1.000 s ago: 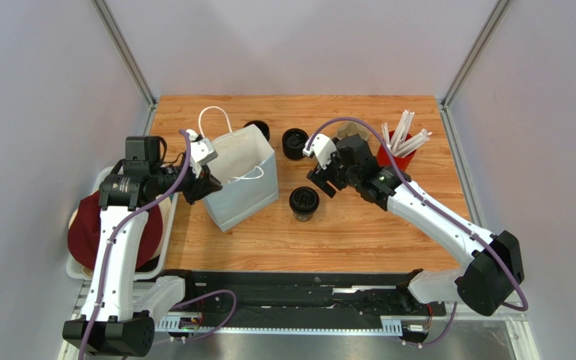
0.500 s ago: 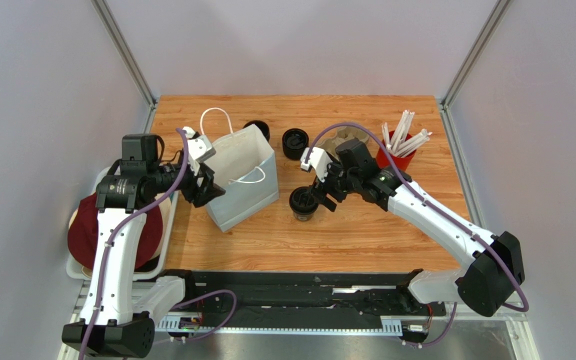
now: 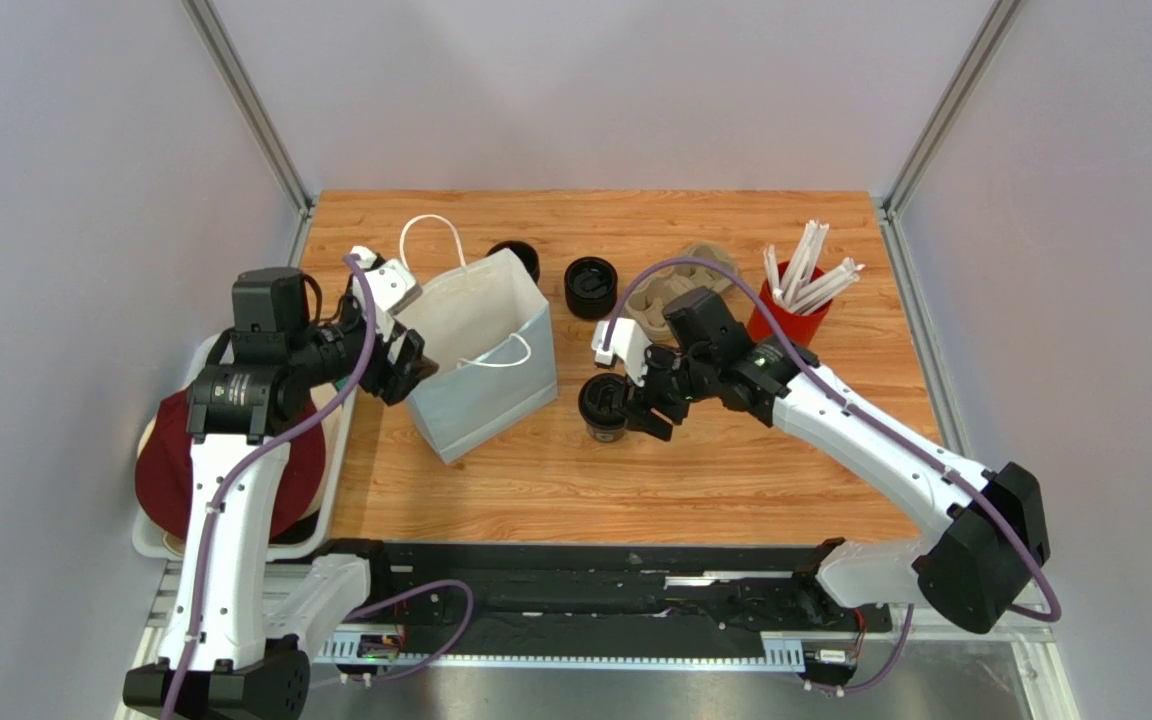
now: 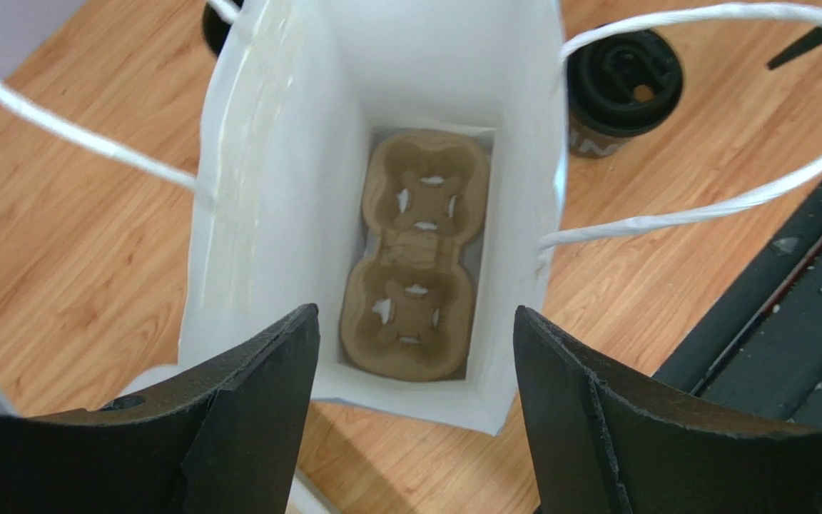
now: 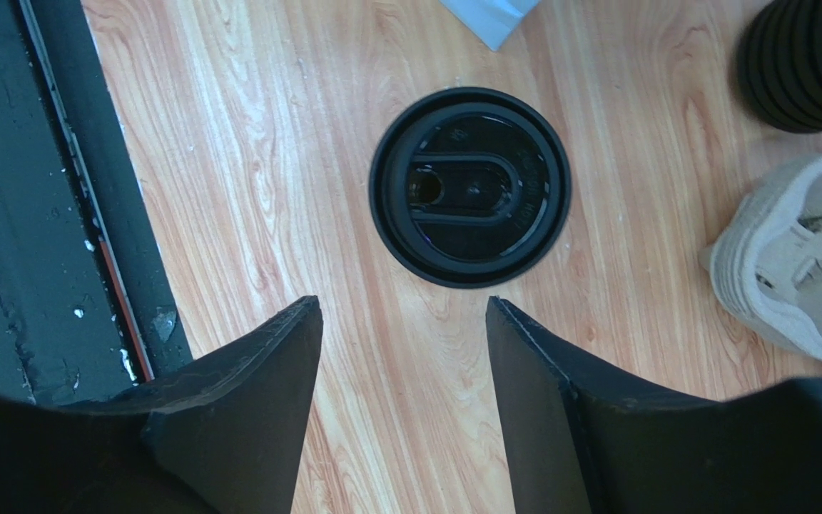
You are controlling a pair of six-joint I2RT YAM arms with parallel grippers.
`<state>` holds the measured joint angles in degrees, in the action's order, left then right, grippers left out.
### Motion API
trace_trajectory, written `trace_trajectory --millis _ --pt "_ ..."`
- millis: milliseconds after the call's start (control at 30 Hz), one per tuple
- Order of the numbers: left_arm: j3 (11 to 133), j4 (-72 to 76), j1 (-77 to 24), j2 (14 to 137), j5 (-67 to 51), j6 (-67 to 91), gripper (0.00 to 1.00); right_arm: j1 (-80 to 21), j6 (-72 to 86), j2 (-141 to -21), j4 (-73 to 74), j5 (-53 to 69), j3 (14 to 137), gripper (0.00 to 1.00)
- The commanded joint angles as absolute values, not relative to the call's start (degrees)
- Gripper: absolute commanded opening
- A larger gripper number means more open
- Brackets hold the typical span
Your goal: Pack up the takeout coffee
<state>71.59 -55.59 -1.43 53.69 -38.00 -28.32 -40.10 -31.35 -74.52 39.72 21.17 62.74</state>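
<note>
From above, the light wooden desk [image 3: 717, 465] carries a white paper bag [image 3: 485, 360] with string handles, which stands upright left of centre with its mouth open. The takeout coffee [image 3: 606, 402], a small black disposable cup with a round black lid, stands upright on the desk just right of the bag and apart from it. The right end effector [image 3: 654, 402] sits just beside the cup's right side, released and empty. The left end effector [image 3: 405, 368] is at the bag's left edge, also spread and holding nothing. Farther back are a short stack of black lids [image 3: 590, 285], a second black cup [image 3: 515, 258] behind the bag, a beige pulp cup carrier [image 3: 710, 267] and a red cup of white wrapped straws [image 3: 796, 300].

In the left wrist view, two black fingers [image 4: 265, 396] stand wide apart above the bag's open mouth with nothing gripped between them. A brown pulp two-cup tray [image 4: 415, 257] lies flat at the bottom of the bag. The takeout coffee shows beyond the bag at the upper right, on the desk.

In the right wrist view, the black fingers [image 5: 265, 386] are apart with bare wood between them. The takeout coffee stands ahead of the gap, clear of both tips, its lid's oval recess facing up. The stack of lids is at the upper right, the pulp carrier is at the right edge, and a corner of the bag is at the top.
</note>
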Motion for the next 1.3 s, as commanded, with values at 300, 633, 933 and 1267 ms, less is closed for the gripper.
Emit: trace_trajectory --millis 300,633,933,1267 --pt "67.7 -47.5 -0.3 50.4 -28.4 -21.8 0.77 -46.2 -28.0 -81.1 35.1 14.1 65.8 0.58" --pt "67.0 -47.0 1.4 49.7 -29.2 -21.3 0.77 -46.7 -26.5 -80.3 30.1 12.8 64.2 0.58" --pt "66.5 -46.7 2.0 49.4 -29.5 -21.1 0.77 -47.9 -26.7 -83.3 30.1 12.4 64.2 0.51" --pt "66.0 -46.2 2.3 49.6 -30.1 -21.1 0.77 -47.9 -27.2 -85.3 30.0 11.5 64.0 0.38"
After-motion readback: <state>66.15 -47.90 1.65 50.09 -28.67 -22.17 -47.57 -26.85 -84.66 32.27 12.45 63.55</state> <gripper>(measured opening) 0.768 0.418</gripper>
